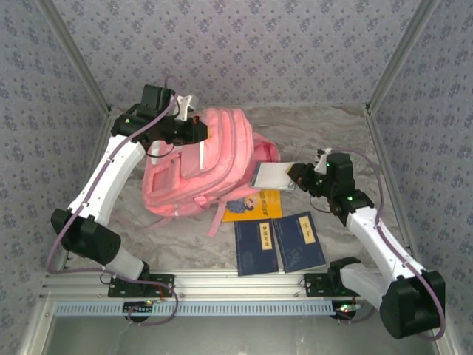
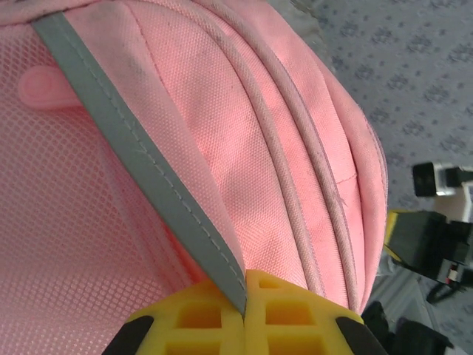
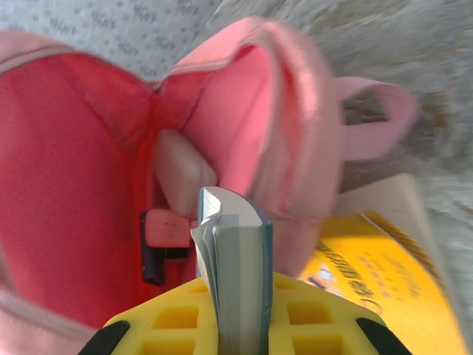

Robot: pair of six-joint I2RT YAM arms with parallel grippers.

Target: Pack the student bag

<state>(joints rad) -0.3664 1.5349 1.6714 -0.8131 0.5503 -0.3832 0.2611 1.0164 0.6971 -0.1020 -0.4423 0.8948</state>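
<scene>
The pink student bag (image 1: 199, 163) lies on the table with its open mouth facing right. My left gripper (image 1: 194, 129) is at the bag's top, and its yellow fingers (image 2: 295, 318) are shut on the edge of a grey reflective strip (image 2: 140, 155) of the bag (image 2: 281, 148). My right gripper (image 1: 294, 176) is shut on a thin teal-covered book (image 1: 270, 176), held edge-on (image 3: 238, 251) right at the bag's opening. Through that opening I see the red lining (image 3: 74, 163). The book's front corner reaches the mouth of the bag.
A yellow book (image 1: 255, 207) lies just under the bag's mouth, also seen as the yellow book (image 3: 377, 288) beside my right fingers. Two dark blue books (image 1: 256, 248) (image 1: 299, 242) lie side by side near the front rail. The bag's carrying loop (image 3: 377, 118) sticks out to the front. Patterned walls enclose the table.
</scene>
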